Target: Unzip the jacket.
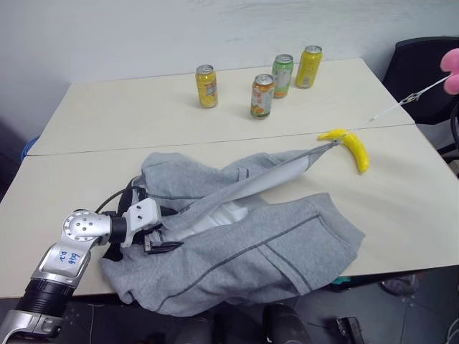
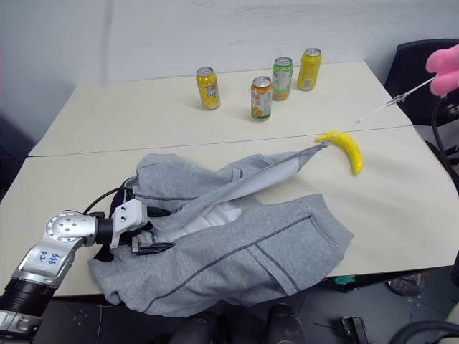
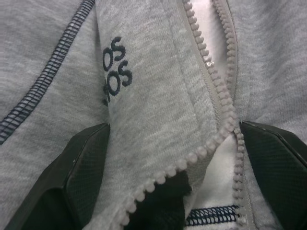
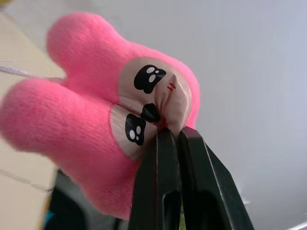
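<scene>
The light-grey fleece jacket (image 1: 287,244) lies crumpled on the near table, its front parted so the white lining (image 1: 233,213) shows. My left gripper (image 1: 159,235) rests on its left side, open, and its black fingers (image 3: 81,163) straddle the zipper edge (image 3: 218,96) beside the dark logo (image 3: 117,67). A thin white string (image 1: 401,104) runs taut from the jacket's stretched tip (image 1: 323,147) up to a pink plush toy (image 2: 445,64) at the far right. My right gripper (image 4: 169,134) is shut on that toy (image 4: 86,120), raised above the table.
Several drink cans (image 1: 262,95) stand on the far table (image 1: 107,115). A yellow banana (image 1: 356,149) lies by the jacket's stretched tip. A dark chair (image 1: 423,72) stands beyond the right edge. The jacket's hem hangs over the near table edge.
</scene>
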Tool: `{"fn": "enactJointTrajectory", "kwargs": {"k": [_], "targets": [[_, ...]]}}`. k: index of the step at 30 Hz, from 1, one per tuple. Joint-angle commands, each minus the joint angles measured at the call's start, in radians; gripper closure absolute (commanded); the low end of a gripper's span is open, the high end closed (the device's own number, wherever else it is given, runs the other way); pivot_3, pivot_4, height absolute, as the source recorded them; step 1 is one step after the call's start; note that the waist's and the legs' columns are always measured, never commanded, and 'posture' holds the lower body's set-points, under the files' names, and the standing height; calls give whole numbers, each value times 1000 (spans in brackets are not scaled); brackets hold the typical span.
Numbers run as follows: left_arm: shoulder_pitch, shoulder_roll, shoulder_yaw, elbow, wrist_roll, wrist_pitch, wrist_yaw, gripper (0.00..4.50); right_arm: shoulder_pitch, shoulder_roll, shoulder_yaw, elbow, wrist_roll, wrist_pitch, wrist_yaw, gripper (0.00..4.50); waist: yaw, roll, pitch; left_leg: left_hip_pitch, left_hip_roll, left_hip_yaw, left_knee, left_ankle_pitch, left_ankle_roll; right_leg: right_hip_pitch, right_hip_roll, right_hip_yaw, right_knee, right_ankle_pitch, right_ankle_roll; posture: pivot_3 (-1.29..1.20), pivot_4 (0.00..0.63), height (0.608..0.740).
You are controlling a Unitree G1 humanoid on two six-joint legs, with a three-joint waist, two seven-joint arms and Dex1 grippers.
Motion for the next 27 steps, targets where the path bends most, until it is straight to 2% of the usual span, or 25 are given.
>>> {"fn": "enactJointTrajectory", "kwargs": {"k": [1, 3, 6, 9, 11, 14, 16, 21, 24, 27], "targets": [[38, -9, 32, 35, -24, 64, 17, 0, 83, 30, -72, -13, 123, 57, 114, 4264, 3, -3, 1, 0, 0, 0, 0, 0, 0, 0, 0, 0, 0, 0, 0, 0, 150, 740], [30, -23, 81, 6, -77, 98, 35, 0, 135, 37, -98, -46, 170, 71, 171, 3769, 6, -3, 1, -2, 0, 0, 0, 0, 1, -1, -1, 0, 0, 0, 0, 0, 150, 740], [39, -10, 157, -100, -206, 171, -11, 0, 212, 35, -139, -119, 241, 60, 237, 2771, 5, -4, 4, -6, 0, -1, 0, -1, 2, -4, -1, -1, 1, 0, 0, 0, 150, 740], [73, 45, 240, -223, -358, 325, -60, 0, 267, 70, -253, -254, 449, 146, 426, 1810, -2, -15, 11, -7, 0, -1, 0, -1, 2, -5, 0, -2, 0, 0, 0, 0, 150, 740], [87, 68, 300, -251, -396, 338, -73, 0, 337, 101, -302, -442, 613, 259, 600, 1160, -7, -19, 14, -8, 1, -2, 0, -1, 2, -4, 1, -3, 0, 0, 0, 0, 150, 740], [94, 77, 399, -247, -420, 329, -50, 0, 516, 114, -280, -763, 745, 441, 750, 79, 2, -21, 14, -7, 2, -4, 1, -1, 1, -2, 1, -4, -1, 0, 0, 0, 150, 740], [127, 95, 437, -239, -368, 265, -55, 0, 644, 125, -256, -971, 812, 547, 794, 29, 9, -23, 15, -7, 3, -6, 1, -2, 0, -2, 1, -6, -2, 0, 0, 0, 150, 740], [330, 115, 509, -206, -200, 18, -95, 0, 888, 194, -177, -1316, 887, 529, 953, 29, 13, -23, 15, -10, 1, -7, 1, -5, 1, -3, -1, -8, -4, 0, 0, 0, 150, 740], [451, 97, 552, -214, -158, -56, -87, 0, 944, 198, -128, -1311, 829, 467, 1042, 29, 12, -27, 16, -11, 1, -7, 1, -7, 3, -2, -1, -8, -8, 0, 1, 0, 150, 740], [518, 65, 581, -278, -175, -59, -56, 0, 927, 218, -114, -1208, 777, 389, 1075, 29, 12, -30, 17, -11, 1, -7, 2, -9, 3, -2, -2, -8, -12, 1, 1, 0, 150, 740]]}}
